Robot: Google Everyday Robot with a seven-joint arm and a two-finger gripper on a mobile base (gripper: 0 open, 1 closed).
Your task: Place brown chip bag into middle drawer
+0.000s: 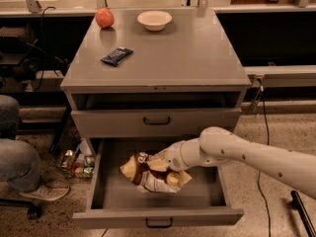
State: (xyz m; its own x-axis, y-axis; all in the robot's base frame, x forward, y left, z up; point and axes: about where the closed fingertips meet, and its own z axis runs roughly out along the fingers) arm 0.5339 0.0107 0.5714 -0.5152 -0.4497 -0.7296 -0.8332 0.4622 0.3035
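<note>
Most of the job looks done: the brown chip bag (148, 174) hangs inside the open middle drawer (158, 217), seemingly just above its floor. It is crinkled, dark brown at the centre with pale yellow edges. The gripper (167, 164) is clamped on its right side; only the release remains.

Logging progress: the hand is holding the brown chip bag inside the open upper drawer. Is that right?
Not quite. The camera view shows the hand holding the brown chip bag inside the open middle drawer; the upper drawer is shut.
</note>
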